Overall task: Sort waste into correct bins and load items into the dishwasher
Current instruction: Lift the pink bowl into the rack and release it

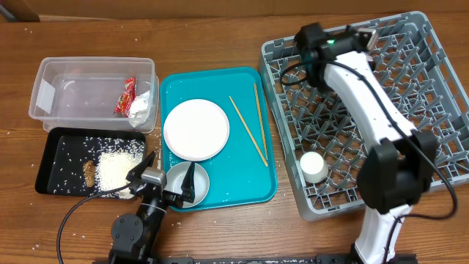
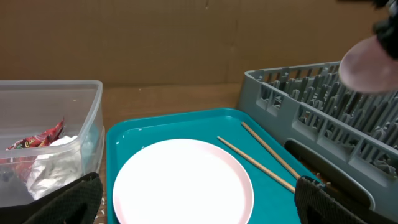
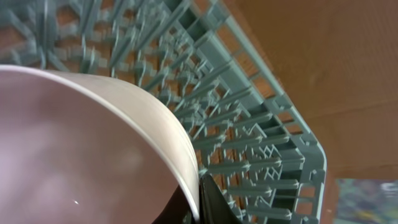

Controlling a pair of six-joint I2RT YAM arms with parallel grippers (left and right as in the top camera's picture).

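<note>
Pegs of the grey rack (image 1: pixel 410 88) crowd under the white bowl (image 3: pixel 81 143), its rim pinched by the right gripper (image 1: pixel 308 45) above the rack's far half. The left gripper (image 1: pixel 167 177) gapes empty at the near edge of the teal tray (image 1: pixel 253 183), where chopsticks (image 1: pixel 249 130) lie far-to-near, splayed.

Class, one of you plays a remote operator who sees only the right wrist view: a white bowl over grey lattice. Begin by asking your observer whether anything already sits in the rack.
Observer: Yes. A small white cup sits in the grey rack, near the side facing the teal tray.
Operator: My right gripper grips the white bowl. What is on that tray?
Observer: A white plate, two chopsticks and a second bowl.
Operator: Is the left gripper busy?
Observer: No. The left gripper is open and empty, by that second bowl.
</note>
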